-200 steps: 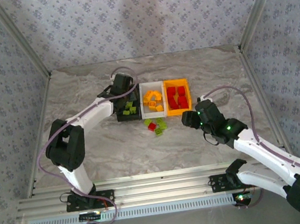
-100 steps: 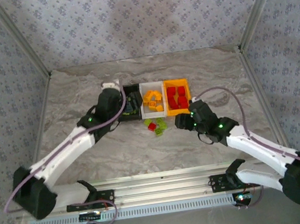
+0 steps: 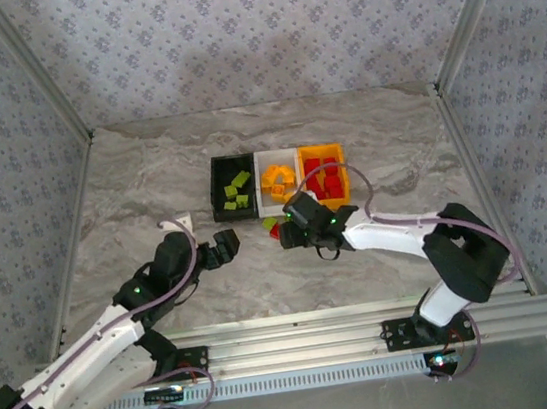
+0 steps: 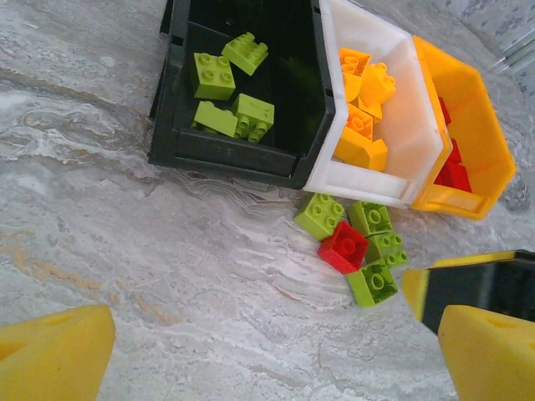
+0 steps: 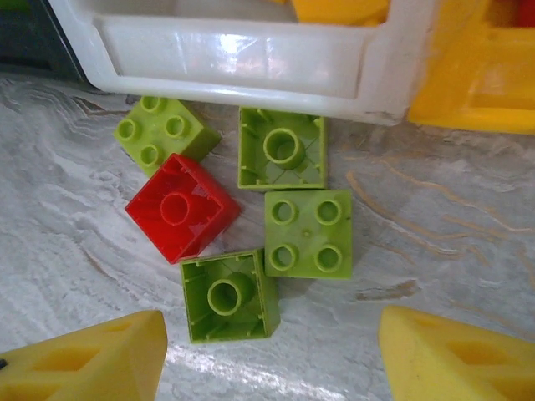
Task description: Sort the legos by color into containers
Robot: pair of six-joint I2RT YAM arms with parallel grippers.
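Note:
Three bins stand side by side: black [image 3: 219,186], white [image 3: 267,205] and orange [image 3: 320,150]. The black bin [image 4: 226,157] holds several lime green legos [image 4: 211,75]. Orange-yellow legos [image 4: 361,150] lie in the white bin [image 4: 359,180], red ones [image 4: 454,174] in the orange bin [image 4: 476,109]. In front of the white bin lies a loose cluster: one red brick [image 5: 182,206] and several green bricks [image 5: 308,234], two upside down. My right gripper [image 5: 272,359] hovers open over it, the nearest green brick [image 5: 228,295] just ahead of its fingers. My left gripper [image 3: 221,250] stands open and empty, left of the cluster.
Grey marbled table [image 3: 149,180] with patterned walls on three sides. The right arm's yellow finger [image 4: 464,288] reaches into the left wrist view beside the cluster. Open tabletop lies left of the black bin and between my left gripper and the bricks.
My left arm has drawn back from the black bin toward the near left, and its jaws have opened. My right arm has swung left, from in front of the orange bin to over the loose bricks.

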